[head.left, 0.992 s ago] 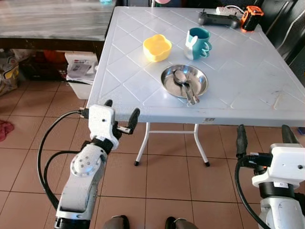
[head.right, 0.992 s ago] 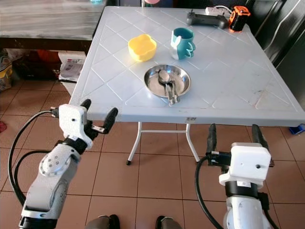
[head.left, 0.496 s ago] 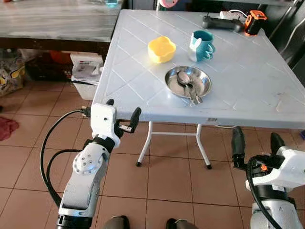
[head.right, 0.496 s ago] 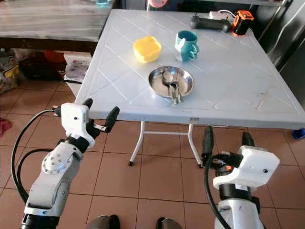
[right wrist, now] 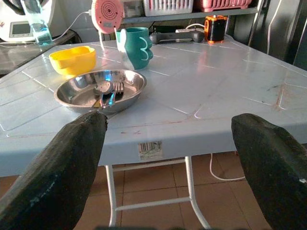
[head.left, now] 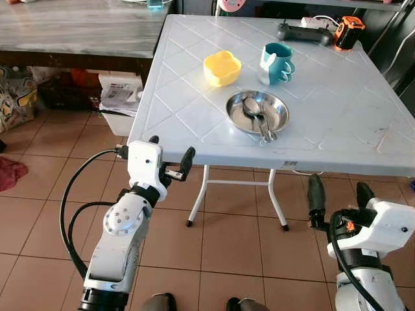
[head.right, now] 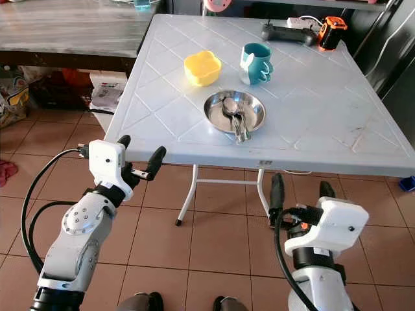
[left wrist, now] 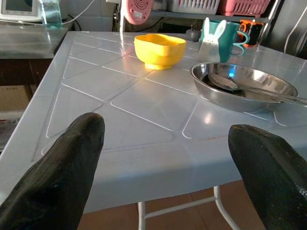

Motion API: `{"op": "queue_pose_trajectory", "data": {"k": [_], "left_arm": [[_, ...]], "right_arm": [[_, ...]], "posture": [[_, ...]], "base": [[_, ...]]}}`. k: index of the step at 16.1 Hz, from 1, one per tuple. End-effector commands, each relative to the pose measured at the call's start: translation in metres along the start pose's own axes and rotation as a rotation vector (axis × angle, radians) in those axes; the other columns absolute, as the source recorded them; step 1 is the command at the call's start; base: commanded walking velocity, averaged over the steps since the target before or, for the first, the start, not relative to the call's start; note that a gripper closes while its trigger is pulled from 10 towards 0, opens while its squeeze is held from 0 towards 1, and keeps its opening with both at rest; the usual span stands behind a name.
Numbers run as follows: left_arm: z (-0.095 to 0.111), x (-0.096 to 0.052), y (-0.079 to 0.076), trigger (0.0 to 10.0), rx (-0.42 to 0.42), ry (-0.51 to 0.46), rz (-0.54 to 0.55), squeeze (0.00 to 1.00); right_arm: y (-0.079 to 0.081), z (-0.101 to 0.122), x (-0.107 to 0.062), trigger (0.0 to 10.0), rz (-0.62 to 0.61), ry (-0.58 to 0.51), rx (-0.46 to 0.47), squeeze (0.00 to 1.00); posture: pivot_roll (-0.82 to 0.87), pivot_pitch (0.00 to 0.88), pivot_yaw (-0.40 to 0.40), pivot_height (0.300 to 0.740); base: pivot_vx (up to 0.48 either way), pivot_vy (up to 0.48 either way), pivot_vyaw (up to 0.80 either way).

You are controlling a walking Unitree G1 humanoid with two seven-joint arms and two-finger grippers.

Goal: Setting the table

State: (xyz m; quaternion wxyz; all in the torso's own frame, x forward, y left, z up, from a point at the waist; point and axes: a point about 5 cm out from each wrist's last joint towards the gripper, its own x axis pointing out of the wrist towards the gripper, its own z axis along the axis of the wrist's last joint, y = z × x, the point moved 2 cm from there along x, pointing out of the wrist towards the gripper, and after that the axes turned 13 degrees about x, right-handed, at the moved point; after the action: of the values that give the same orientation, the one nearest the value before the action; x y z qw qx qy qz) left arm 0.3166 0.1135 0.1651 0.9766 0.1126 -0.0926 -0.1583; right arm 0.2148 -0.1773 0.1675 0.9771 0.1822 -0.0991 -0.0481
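Both tools are released and empty — the left tool (head.left: 170,156) and right tool (head.left: 336,195) are above table height, just short of the near edge of the tabletop (head.left: 337,123). The steel plate (head.left: 257,111) holding the spoon and fork (head.left: 259,122) sits near that edge, bowl (head.left: 222,68) and mug (head.left: 277,63) just behind. Close in squarely and keep the tools above the edge before reaching — take the cutlery first.

I see a white folding table (head.left: 337,123) standing on a brown tiled floor (head.left: 227,240). A steel plate (head.left: 257,111) sits near its front edge. At the plate's 11 o'clock is a yellow bowl (head.left: 222,67), at 12 o'clock a teal mug (head.left: 277,63). A black controller (head.left: 303,34) and an orange gadget (head.left: 348,31) lie at the far edge.
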Motion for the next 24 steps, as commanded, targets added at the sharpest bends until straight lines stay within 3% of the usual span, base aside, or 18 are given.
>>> {"op": "queue_pose_trajectory", "data": {"k": [1, 10, 24], "left_arm": [[0.0006, 0.0016, -0.0031, 10.0, 0.003, -0.007, -0.019, 0.0], [-0.0033, 0.0027, -0.0058, 10.0, 0.006, -0.004, -0.038, 0.0], [-0.003, 0.0016, -0.0098, 10.0, 0.015, -0.003, -0.055, 0.0]], "right_arm": [[-0.0032, -0.0005, -0.0012, 10.0, -0.014, 0.003, -0.008, 0.0], [-0.0043, -0.0022, -0.0011, 10.0, -0.018, 0.01, -0.018, 0.0], [-0.0037, -0.0048, 0.0005, 10.0, -0.006, 0.022, -0.025, 0.0]], "posture": [[0.03, 0.148, -0.024, 0.714], [0.02, 0.148, -0.025, 0.714], [0.03, 0.144, -0.03, 0.714]], "base": [[0.0, 0.0, 0.0], [0.0, 0.0, 0.0], [0.353, 0.0, 0.0]]}}
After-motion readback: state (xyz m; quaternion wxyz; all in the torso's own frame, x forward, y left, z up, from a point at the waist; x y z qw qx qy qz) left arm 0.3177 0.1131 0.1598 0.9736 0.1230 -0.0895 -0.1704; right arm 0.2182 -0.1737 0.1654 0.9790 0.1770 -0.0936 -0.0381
